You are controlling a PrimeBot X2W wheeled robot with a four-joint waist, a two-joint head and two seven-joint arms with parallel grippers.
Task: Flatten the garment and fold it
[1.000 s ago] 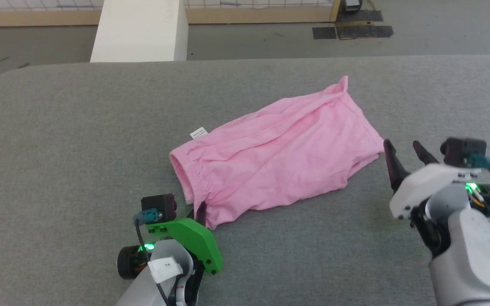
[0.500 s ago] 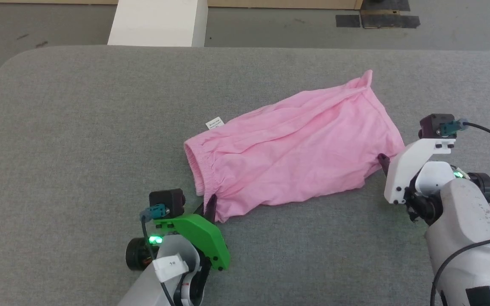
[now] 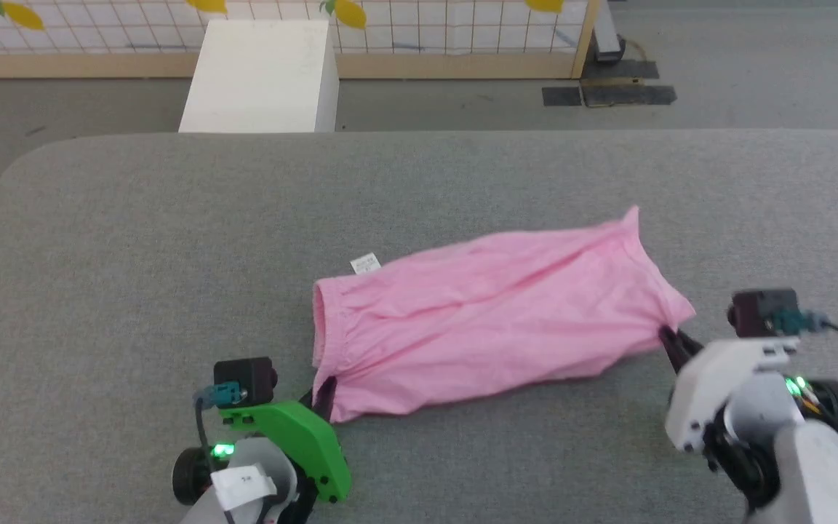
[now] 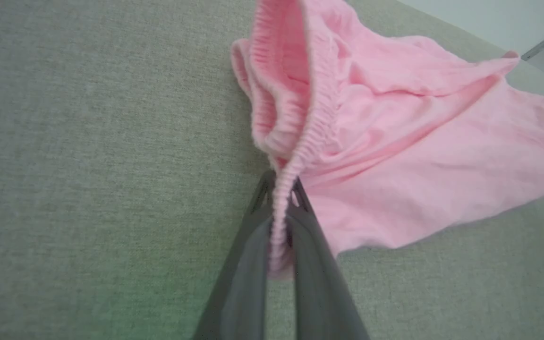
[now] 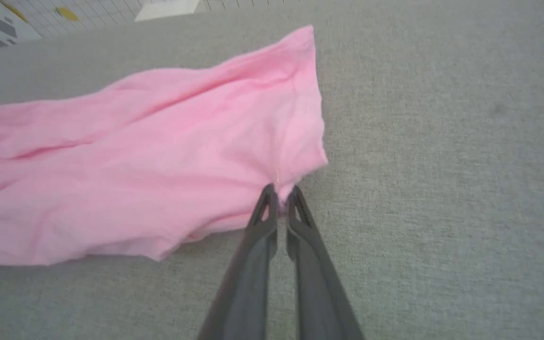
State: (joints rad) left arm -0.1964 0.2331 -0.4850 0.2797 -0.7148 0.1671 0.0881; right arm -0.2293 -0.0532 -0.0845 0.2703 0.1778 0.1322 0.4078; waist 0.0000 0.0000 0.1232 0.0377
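The garment [image 3: 484, 320], light pink shorts, stretches across the grey table [image 3: 172, 240] with its gathered waistband at the left and a small white label [image 3: 364, 263] at its far left corner. My left gripper [image 3: 323, 389] is shut on the near end of the waistband [image 4: 295, 156]; the elastic runs between its two dark fingers [image 4: 248, 255]. At the garment's right hem corner [image 5: 300, 160], my right gripper [image 3: 670, 338] is shut on the fabric. The cloth [image 5: 135, 170] looks raised a little off the table between the two grips.
Beyond the table's far edge stands a white box [image 3: 259, 76], with a gridded barrier [image 3: 426, 29] on a wooden base behind it. Dark mats [image 3: 608, 91] lie on the floor at the back right. Bare grey table surrounds the garment.
My right gripper has closed in on the garment's right hem corner and shut on it. The garment is now pulled longer and narrower between the grips. The head camera has shifted.
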